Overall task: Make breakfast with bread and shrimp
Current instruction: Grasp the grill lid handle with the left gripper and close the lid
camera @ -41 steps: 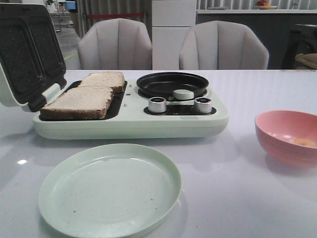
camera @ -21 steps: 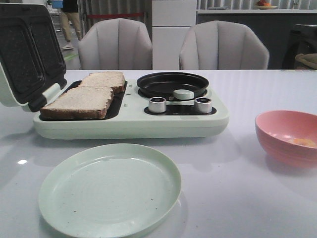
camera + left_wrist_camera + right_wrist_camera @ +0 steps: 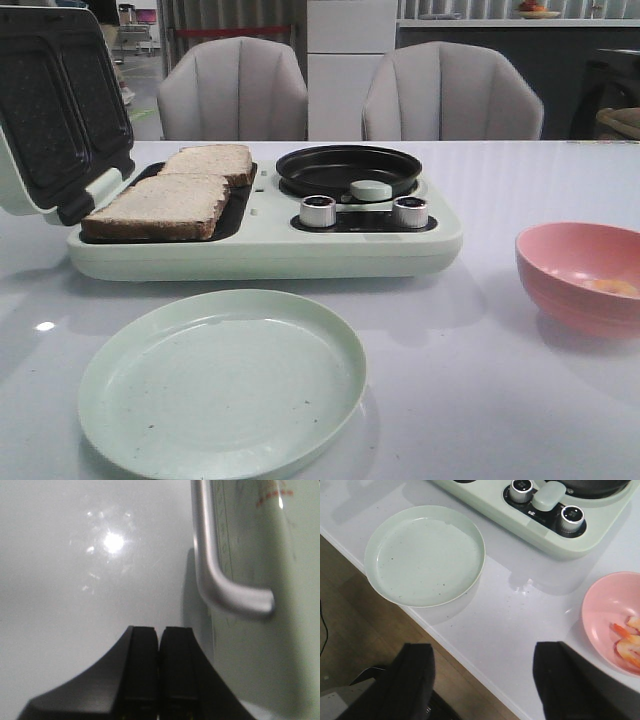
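Two bread slices, the near one [image 3: 160, 205] and the far one [image 3: 210, 161], lie side by side in the open sandwich tray of the pale green breakfast maker [image 3: 260, 250]. Shrimp [image 3: 627, 642] lie in the pink bowl [image 3: 600, 615], which stands at the right of the table in the front view [image 3: 560, 270]. My left gripper [image 3: 159, 635] is shut and empty, low over the table beside the maker's raised lid with its silver handle [image 3: 220, 590]. My right gripper [image 3: 482, 652] is open and empty, above the table's front edge. Neither gripper shows in the front view.
A pale green plate [image 3: 222, 380] sits in front of the maker, also in the right wrist view [image 3: 425, 555]. A black pan [image 3: 347, 168] sits on the maker's right side, with two silver knobs [image 3: 318, 211] and a green oval knob [image 3: 369, 189]. Two chairs stand behind the table.
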Tool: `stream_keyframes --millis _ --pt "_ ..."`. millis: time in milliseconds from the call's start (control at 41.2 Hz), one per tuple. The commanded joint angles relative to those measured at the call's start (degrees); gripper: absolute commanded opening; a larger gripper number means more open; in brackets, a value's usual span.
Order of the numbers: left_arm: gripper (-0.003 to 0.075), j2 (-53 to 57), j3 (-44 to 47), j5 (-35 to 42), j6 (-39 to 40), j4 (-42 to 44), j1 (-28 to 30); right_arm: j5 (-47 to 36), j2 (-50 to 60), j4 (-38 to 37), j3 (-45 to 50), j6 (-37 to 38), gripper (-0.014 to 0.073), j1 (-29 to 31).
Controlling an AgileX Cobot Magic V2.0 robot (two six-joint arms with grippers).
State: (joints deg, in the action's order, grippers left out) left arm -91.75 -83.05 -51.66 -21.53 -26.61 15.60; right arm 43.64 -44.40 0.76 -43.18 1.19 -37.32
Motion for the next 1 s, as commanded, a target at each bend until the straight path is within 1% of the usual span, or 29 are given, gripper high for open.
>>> stream_keyframes --millis 0,170,291,413,607,753,899,971 --pt "0.0098 -2.0 -5.7 2.3 -0.3 -4.0 0.0 -3.7 0.4 -0.3 -1.5 0.0 0.0519 0.0" --pt "0.0098 -6.5 -10.3 2.3 -0.6 -8.3 -0.2 -3.7 0.4 -0.3 -1.5 0.0 0.0519 0.0" --pt "0.0098 -6.4 -10.5 2.9 -3.8 -9.6 -1.6 -3.7 0.4 -0.3 -1.5 0.0 0.0519 0.0" --pt "0.0098 -6.4 -10.5 2.2 -4.4 -11.0 -3.6 -3.7 0.4 -0.3 -1.5 0.0 0.0519 0.0" --pt "0.0098 -6.3 -10.5 0.8 -5.1 -12.8 -7.7 -3.7 0.4 -0.3 -1.5 0.0 0.0519 0.0" --pt "0.0098 -5.8 -10.5 0.2 -6.6 -14.3 -12.0 -3.7 0.4 -0.3 -1.5 0.0 0.0519 0.0" --pt "0.0098 -3.4 -9.8 0.3 -6.6 -14.3 -16.4 -3.7 0.4 -0.3 -1.5 0.0 0.0519 0.0" --pt "0.0098 -1.0 -7.8 0.9 -6.7 -14.3 -18.8 -3.7 0.4 -0.3 -1.5 0.0 0.0519 0.0"
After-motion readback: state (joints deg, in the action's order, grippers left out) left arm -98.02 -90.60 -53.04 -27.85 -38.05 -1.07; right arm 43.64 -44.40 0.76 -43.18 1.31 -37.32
